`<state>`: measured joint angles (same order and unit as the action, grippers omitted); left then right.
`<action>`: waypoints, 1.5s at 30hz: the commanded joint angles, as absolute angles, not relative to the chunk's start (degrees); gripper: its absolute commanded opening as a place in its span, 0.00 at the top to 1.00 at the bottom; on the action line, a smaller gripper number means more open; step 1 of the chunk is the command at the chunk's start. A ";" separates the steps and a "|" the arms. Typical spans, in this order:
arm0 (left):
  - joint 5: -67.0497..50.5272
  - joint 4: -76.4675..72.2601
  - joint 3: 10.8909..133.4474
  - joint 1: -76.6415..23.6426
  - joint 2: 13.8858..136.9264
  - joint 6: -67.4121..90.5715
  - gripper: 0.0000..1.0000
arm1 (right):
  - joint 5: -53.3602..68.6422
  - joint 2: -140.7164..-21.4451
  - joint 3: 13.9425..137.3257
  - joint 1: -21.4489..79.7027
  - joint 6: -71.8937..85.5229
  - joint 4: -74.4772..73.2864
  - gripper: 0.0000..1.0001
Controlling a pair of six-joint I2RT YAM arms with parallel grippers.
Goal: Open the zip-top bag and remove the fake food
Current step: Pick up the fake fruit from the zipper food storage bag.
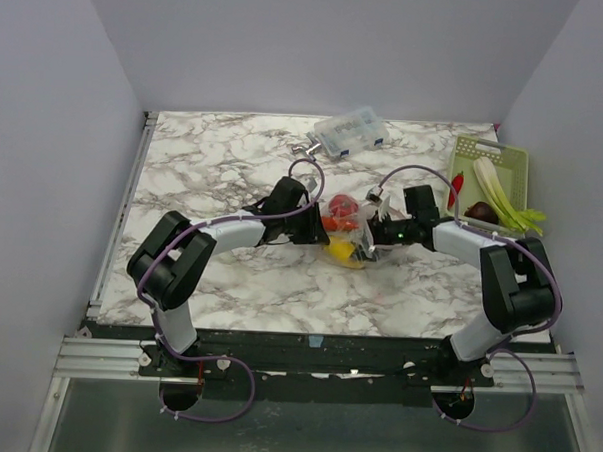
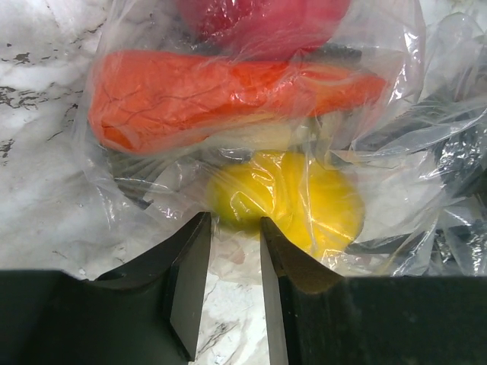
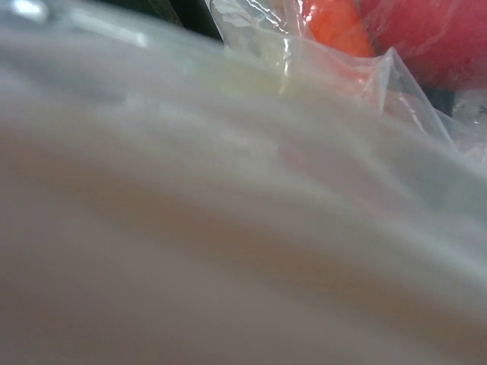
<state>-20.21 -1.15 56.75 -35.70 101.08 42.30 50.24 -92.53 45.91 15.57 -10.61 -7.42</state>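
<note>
Left gripper (image 2: 232, 220): jaws narrowly apart, zip-top bag (image 2: 133, 186) film at its tips; lemon (image 2: 297, 201) and carrot (image 2: 228, 95) bagged just ahead. Right gripper (image 1: 371, 247): camera smothered, probably by bag film; cannot tell its state.

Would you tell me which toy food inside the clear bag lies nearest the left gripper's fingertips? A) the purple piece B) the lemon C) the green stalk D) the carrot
B: the left wrist view shows the yellow lemon in the bag just beyond the left gripper, the carrot farther off.
</note>
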 commanded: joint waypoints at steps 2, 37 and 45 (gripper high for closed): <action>-21.90 -1.79 57.67 -36.99 102.22 43.23 0.68 | 49.33 -94.13 47.40 17.09 -12.02 -9.11 0.36; -19.49 -7.76 43.36 -34.07 85.69 41.50 0.24 | 38.44 -83.49 50.31 18.11 -22.32 -18.72 0.76; -14.46 -6.31 38.69 -34.01 76.67 38.95 0.21 | 35.59 -78.47 50.66 18.09 -27.95 -24.53 0.76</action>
